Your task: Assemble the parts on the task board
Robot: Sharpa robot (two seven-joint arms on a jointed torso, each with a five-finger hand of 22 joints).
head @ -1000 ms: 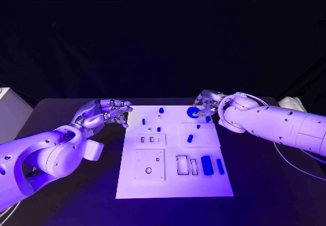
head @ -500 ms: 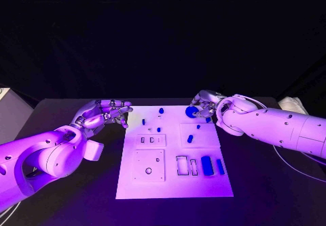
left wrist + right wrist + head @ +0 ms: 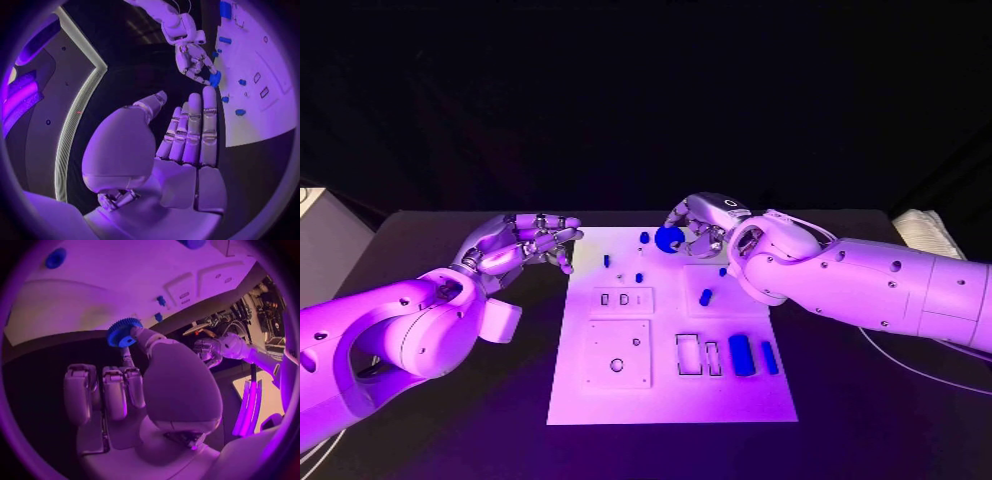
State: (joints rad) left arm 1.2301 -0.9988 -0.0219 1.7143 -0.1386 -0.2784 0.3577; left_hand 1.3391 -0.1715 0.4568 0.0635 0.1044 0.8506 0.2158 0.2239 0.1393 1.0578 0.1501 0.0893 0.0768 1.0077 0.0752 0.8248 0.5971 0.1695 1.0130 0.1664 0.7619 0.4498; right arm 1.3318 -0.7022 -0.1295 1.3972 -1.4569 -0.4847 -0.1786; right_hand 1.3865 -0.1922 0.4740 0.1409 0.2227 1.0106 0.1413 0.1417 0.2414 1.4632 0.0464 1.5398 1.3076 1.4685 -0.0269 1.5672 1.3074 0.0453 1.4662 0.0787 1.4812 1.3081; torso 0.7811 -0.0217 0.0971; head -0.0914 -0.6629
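Right hand [image 3: 708, 222]: pinches blue gear [image 3: 671, 238] over task board [image 3: 669, 400], 12 o'clock edge.
Left hand [image 3: 519, 243]: fingers extended, empty, 9 o'clock.

This looks like a robotics lab or demonstration booth. A black table [image 3: 877, 420] fills the lower half of the head view, with black drapery across the whole upper half, and a white practice board [image 3: 669, 390] lies at the centre. Cables [image 3: 913, 365] trail at lower right.
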